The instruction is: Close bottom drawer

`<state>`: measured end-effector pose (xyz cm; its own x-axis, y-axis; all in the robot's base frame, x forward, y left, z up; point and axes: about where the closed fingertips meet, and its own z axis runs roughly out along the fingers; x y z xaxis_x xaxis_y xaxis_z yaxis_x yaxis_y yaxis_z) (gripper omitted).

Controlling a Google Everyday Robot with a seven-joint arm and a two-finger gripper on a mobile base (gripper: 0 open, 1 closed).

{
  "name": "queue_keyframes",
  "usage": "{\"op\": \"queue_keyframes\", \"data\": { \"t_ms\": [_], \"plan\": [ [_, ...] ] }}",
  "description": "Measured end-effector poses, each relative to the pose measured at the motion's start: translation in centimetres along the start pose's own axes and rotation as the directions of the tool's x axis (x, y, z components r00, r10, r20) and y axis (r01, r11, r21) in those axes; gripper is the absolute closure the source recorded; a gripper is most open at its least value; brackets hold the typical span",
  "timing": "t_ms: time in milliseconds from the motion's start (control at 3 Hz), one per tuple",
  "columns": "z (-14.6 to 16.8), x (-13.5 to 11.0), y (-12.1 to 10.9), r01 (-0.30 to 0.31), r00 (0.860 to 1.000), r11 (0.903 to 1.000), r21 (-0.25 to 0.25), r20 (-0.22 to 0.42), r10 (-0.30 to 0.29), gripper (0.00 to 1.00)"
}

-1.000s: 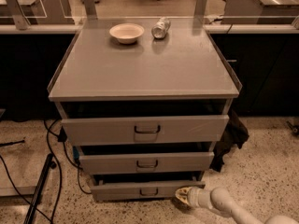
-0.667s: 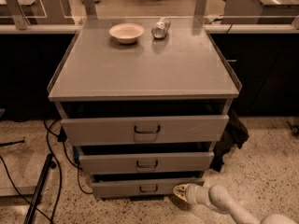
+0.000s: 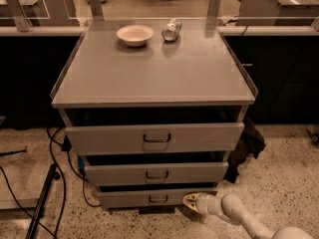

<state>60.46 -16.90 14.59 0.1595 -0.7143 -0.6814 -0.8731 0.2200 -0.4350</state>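
The step in hand looks like the push itself, or the last of the approach to it. The bottom drawer (image 3: 124, 199) sits lowest of three under the front edge of the tabletop (image 3: 149, 78), and it stands out from the cabinet, with a dark gap showing above its front panel. The claw (image 3: 188, 200) is low down by the floor, below the front edge and somewhat toward the front right corner. Its tip is at the right part of the drawer's front, just right of the handle (image 3: 158, 199). It seems to touch the panel or to be just beside it; I cannot tell which.

The next move, as I judge it, calls for a straight push toward the back edge, kept level so that the drawer runs in square. The contact is off to the right of the handle, so the drawer may skew on its runners.

The claw is shut: it shows only as a pale rounded tip. It grips nothing that I can see. The arm (image 3: 239, 215) is cut off at the bottom right of the view. The insides of all three drawers are dark and hidden. The middle drawer (image 3: 114, 174) and top drawer (image 3: 109, 138) also stand out a little. A bowl (image 3: 135, 34) and a can (image 3: 171, 29) lie near the back edge, well away from the work.
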Motion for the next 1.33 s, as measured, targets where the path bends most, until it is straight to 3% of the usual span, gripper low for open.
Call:
{"op": "queue_keyframes", "data": {
  "t_ms": [333, 667, 1000, 1333],
  "plan": [
    [-0.5, -0.4, 0.4, -0.019, 1.0, 0.999, -0.04, -0.003, 0.019, 1.0],
    [-2.2, -0.8, 2.4, -0.091, 0.996, 0.987, -0.132, -0.004, 0.091, 1.0],
    [-4.4, -0.9, 5.7, -0.192, 0.981, 0.9491, -0.25, -0.007, 0.196, 1.0],
    [-4.6, -1.1, 6.6, -0.204, 0.977, 0.9386, -0.278, -0.002, 0.212, 0.81]
  ]
}}
